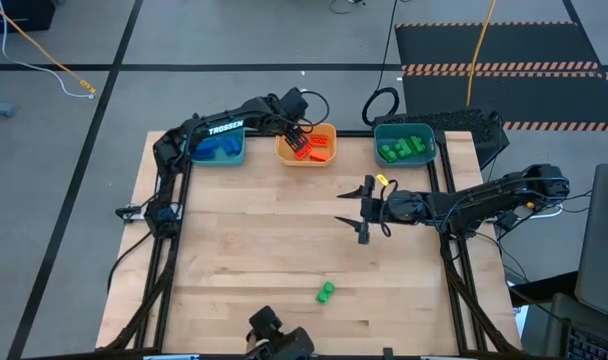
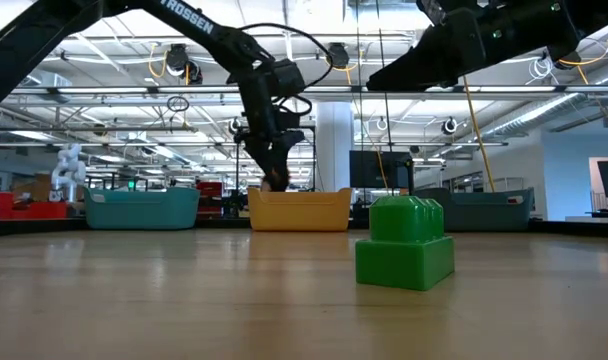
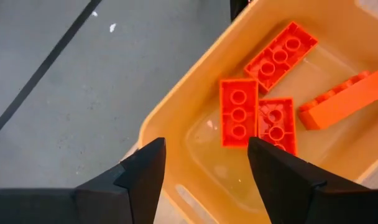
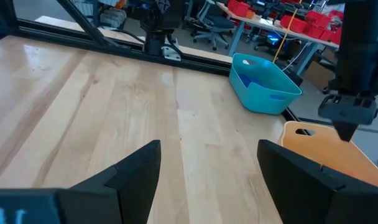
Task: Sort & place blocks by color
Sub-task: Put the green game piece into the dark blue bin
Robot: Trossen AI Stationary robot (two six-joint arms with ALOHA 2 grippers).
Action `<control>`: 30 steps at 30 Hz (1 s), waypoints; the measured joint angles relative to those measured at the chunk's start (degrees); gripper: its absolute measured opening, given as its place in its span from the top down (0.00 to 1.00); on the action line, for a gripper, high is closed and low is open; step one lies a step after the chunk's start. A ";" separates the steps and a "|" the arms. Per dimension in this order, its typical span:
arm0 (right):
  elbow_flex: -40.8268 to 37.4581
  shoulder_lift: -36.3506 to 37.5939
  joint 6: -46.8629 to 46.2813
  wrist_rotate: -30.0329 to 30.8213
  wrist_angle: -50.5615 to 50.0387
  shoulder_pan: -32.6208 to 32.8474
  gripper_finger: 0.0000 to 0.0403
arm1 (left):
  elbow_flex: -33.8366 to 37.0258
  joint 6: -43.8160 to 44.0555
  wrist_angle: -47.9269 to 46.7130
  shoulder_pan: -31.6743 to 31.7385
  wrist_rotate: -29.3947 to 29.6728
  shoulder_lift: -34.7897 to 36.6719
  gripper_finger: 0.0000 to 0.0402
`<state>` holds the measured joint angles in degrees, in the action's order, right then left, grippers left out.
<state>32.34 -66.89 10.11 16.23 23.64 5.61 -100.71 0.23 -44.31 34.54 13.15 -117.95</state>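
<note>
Low view: green block (image 2: pixel 405 243) nearest, upright on the bench (image 2: pixel 184 300), studs up, a small brick stacked on a wider one. Behind it the orange tray (image 2: pixel 298 210), flanked by a teal tray (image 2: pixel 141 208) and a darker tray (image 2: pixel 481 210). Left pincer (image 2: pixel 274 178) hanging just over the orange tray.

High view: lone green block (image 1: pixel 326 291) on bare wood toward the near edge, well apart from all three trays. Blue blocks (image 1: pixel 220 148) in the left tray, red blocks (image 1: pixel 314 148) in the middle, green blocks (image 1: pixel 404 148) in the right. Right pincer (image 1: pixel 365 212) mid-bench, fingers spread, holding nothing. Stray block lying from it toward the near edge and slightly leftward; clearly nearer the right arm than the left. Long axis of the block too small to tell here.

Left wrist view: fingers (image 3: pixel 142 177) parted, nothing between them, poised over the tray rim; four red blocks (image 3: pixel 239 114) lying loose inside.

Right wrist view: fingers (image 4: pixel 136 171) wide apart, empty, facing across the bare bench and not the stray block, which stays out of sight. Likely next: turn, descend, grasp.
</note>
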 joint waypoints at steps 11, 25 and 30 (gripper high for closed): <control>0.00 0.00 1.36 0.18 -0.81 -0.16 0.35 | 0.00 2.03 -6.20 -6.23 0.13 10.96 0.42; 0.00 0.06 1.63 0.29 -4.37 -2.19 0.35 | 0.11 3.50 -3.93 -22.34 -0.13 16.87 0.42; 0.00 2.16 1.53 0.49 -9.99 -2.25 0.35 | 5.74 4.85 8.45 -27.61 -0.31 17.52 0.42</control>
<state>32.34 -64.74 11.64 16.72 13.65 3.36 -94.97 5.08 -35.87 6.93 12.83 -100.42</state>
